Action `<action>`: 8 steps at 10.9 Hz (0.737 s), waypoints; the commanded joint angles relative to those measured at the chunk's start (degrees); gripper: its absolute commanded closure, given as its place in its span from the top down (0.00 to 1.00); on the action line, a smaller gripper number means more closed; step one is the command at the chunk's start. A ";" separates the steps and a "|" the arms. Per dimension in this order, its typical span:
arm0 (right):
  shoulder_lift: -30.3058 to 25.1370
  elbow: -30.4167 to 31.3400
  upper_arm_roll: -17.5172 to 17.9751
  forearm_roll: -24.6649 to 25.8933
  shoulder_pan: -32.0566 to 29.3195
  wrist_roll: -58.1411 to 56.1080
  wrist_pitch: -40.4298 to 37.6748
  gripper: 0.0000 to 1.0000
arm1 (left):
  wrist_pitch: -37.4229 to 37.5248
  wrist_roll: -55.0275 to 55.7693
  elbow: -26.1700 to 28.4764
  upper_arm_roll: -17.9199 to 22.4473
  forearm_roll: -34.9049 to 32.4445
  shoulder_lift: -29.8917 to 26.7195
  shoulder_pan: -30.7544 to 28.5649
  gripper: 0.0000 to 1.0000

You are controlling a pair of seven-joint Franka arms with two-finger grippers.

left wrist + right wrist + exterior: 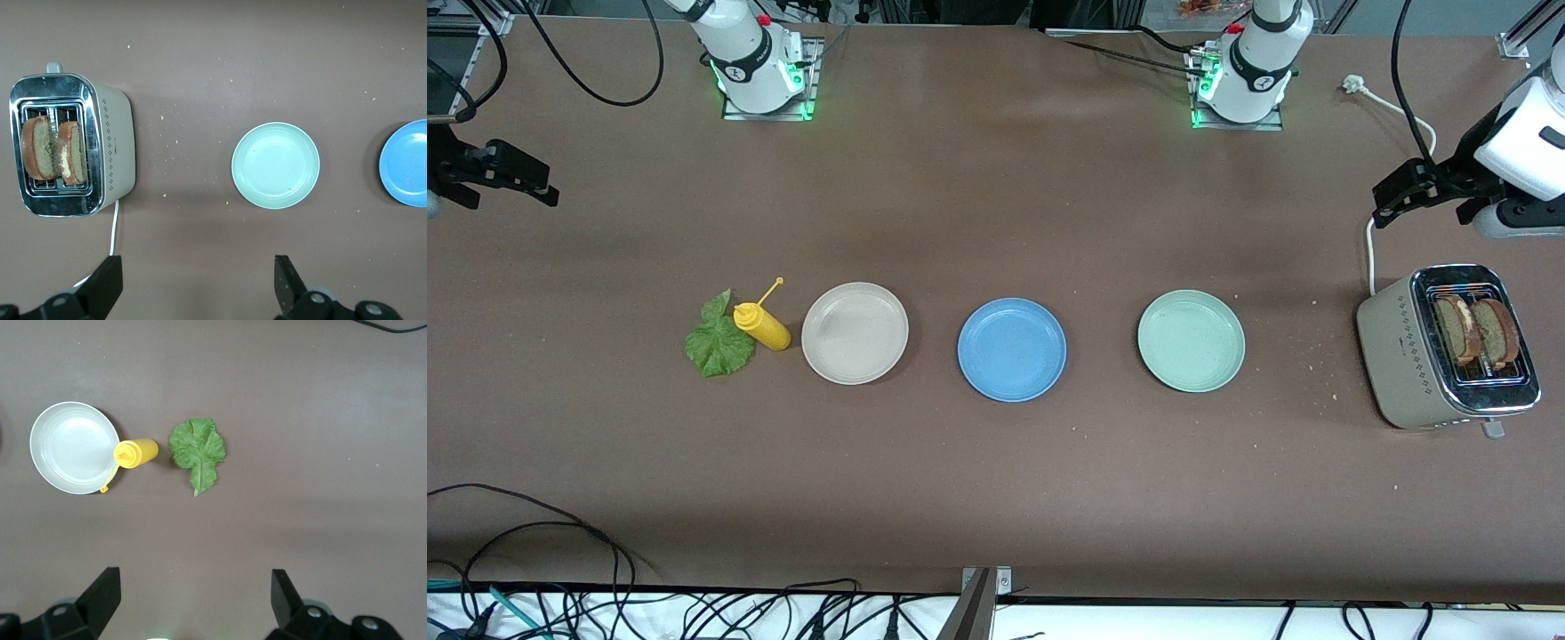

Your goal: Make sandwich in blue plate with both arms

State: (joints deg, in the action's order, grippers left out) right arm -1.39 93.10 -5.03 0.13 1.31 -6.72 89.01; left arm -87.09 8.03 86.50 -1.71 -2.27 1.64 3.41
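Brown bench: round matte blue plate (1011, 348) empty, centre. Two brown toast slices (1476, 332) upright in the beige toaster (1405, 351); ruffled green lettuce leaf (719, 342) beside the yellow squeeze bottle (761, 326). Left hand (197, 283) and right hand (193, 600) wide open, empty. We judge toast stiff, crumbly: pinch top crusts. Leaf limp: take its edge.

No legible txt or labels anywhere.

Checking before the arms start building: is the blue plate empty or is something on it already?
Empty. The round mid-blue plastic plate shows only its bare surface in the front view; both brown toast slices stand in the beige toaster.
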 commanded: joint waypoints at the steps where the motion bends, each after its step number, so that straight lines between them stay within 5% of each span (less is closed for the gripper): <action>1: -0.46 -0.63 0.20 -1.01 -0.25 0.48 -0.94 1.00 | 0.78 -0.47 -1.24 0.04 -0.72 0.73 -0.16 1.00; 8: -0.46 -0.63 0.20 -1.01 -0.17 0.48 -0.94 1.00 | 0.52 -0.47 -2.39 0.57 -1.07 3.02 -0.51 1.00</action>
State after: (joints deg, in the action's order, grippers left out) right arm -1.39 93.09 -5.03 0.13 1.31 -6.72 89.01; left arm -87.22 8.03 86.45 -1.27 -2.27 3.42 3.05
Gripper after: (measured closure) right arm 0.000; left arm 0.000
